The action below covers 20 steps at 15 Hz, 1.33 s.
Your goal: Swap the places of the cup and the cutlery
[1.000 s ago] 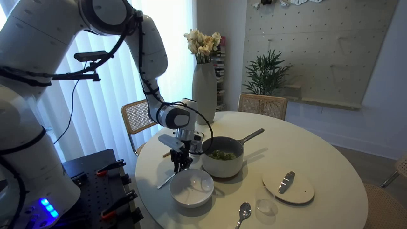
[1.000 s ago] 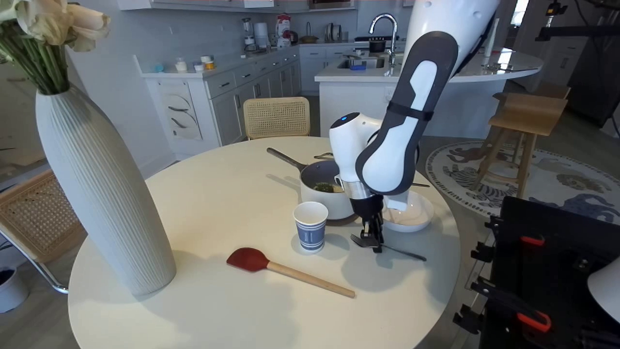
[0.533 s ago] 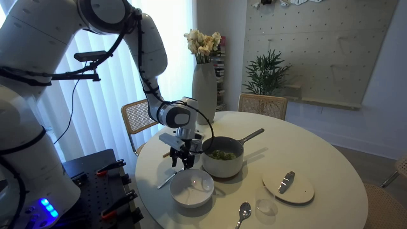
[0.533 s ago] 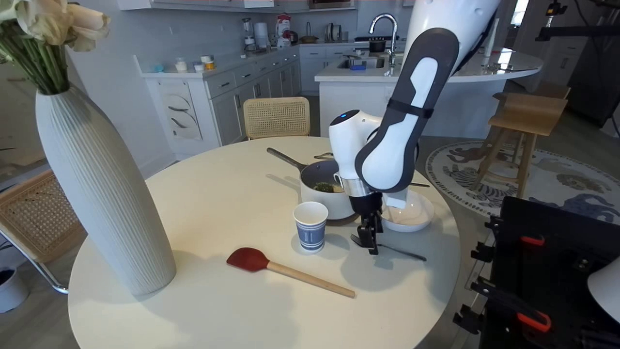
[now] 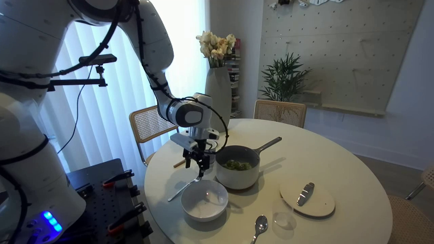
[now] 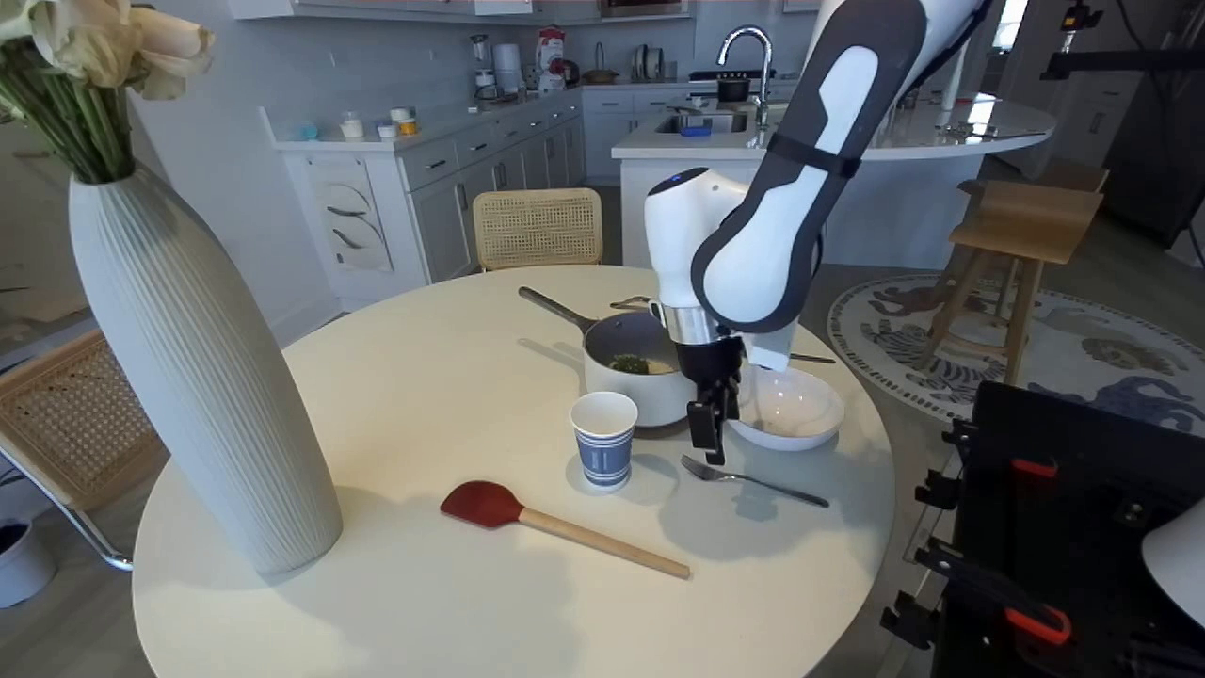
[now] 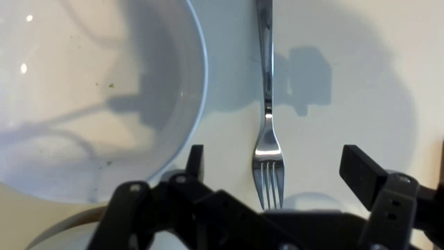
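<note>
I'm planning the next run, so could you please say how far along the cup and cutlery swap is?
Looks done: the fork lies beside the bowl, probably just released, as the gripper has opened and lifted off within the last second. In hand: nothing; the gripper hangs open above the fork. Left: possibly moving the cup, upright near the pot; original places aren't shown, so completion is uncertain.

No text, brand or number can be read. Cup (image 6: 604, 457), right of the vase (image 6: 209, 377) in an exterior view: blue printed bands, any wording too small. Red-and-white package (image 6: 551, 56), well beyond the vase in the same view: print blurred. Orange-marked jar (image 6: 404, 121), beyond the vase: markings unresolved. Books (image 5: 234, 72), behind the vase in an exterior view: spines illegible.
</note>
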Motion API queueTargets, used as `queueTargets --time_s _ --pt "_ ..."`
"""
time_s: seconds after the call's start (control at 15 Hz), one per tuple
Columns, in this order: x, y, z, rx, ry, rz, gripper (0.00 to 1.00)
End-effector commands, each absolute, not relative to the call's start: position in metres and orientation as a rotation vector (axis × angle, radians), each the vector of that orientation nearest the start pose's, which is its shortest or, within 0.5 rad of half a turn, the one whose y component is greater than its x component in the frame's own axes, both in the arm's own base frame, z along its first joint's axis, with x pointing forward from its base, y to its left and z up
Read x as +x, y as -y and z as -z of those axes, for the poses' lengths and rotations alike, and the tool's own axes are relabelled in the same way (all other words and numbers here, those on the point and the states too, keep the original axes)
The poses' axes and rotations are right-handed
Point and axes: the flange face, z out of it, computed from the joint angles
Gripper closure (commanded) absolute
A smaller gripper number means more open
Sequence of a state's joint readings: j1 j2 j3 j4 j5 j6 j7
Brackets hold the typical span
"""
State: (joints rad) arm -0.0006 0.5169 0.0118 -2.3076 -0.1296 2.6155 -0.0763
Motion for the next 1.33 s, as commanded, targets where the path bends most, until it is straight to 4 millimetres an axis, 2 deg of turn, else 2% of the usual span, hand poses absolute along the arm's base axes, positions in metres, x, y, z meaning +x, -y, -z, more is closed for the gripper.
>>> queueTargets --time_s 0.0,0.2,0.47,0.73,1.0,1.27 --pt "0.474 -0.009 -0.141 -3.132 0.303 -0.306 0.0" --pt "0.464 -0.002 -0.163 -3.156 0.29 -0.26 0.0" --pt "0.457 0.032 -0.186 -3.203 0.257 -0.213 0.0" --pt "0.468 0.091 -0.202 -3.253 0.237 -0.198 0.0" --pt "0.488 0.152 -0.204 -3.276 0.309 -0.181 0.0" --pt "0.518 0.205 -0.198 -3.262 0.409 -0.18 0.0"
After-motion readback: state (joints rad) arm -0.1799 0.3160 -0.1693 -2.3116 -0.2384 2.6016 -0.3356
